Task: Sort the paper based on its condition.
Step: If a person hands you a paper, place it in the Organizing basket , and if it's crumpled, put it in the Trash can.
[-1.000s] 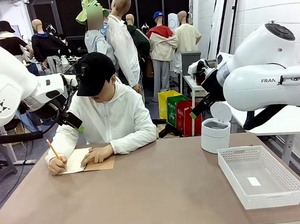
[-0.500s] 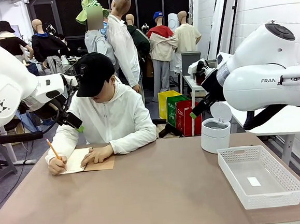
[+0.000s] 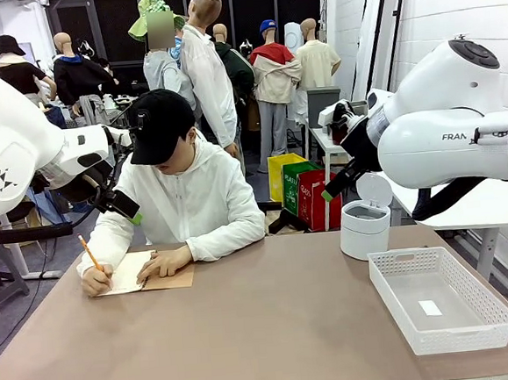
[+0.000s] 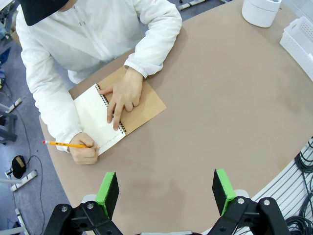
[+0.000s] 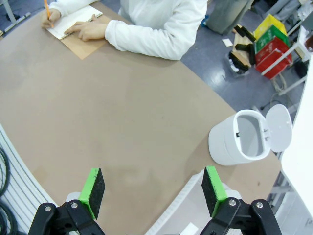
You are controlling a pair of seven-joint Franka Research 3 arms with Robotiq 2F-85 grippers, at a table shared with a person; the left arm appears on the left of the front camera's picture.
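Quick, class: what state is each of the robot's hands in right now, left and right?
The left hand: open, holding nothing.
The right hand: open, holding nothing.

Robotics laboratory in a workshop hall. A white jointed left arm [image 3: 9, 152] and a white jointed right arm [image 3: 461, 138] are flanking a brown round-edged table [image 3: 274, 329]. Black cable bundles [image 4: 305, 159] are trailing past its rim, just outside the fingers of the left gripper [image 4: 165, 190]. Yellow, green and red plastic crates [image 5: 271, 44] are standing on a glossy grey floor [image 5: 230, 83], far beyond the fingers of the right gripper [image 5: 152, 188].
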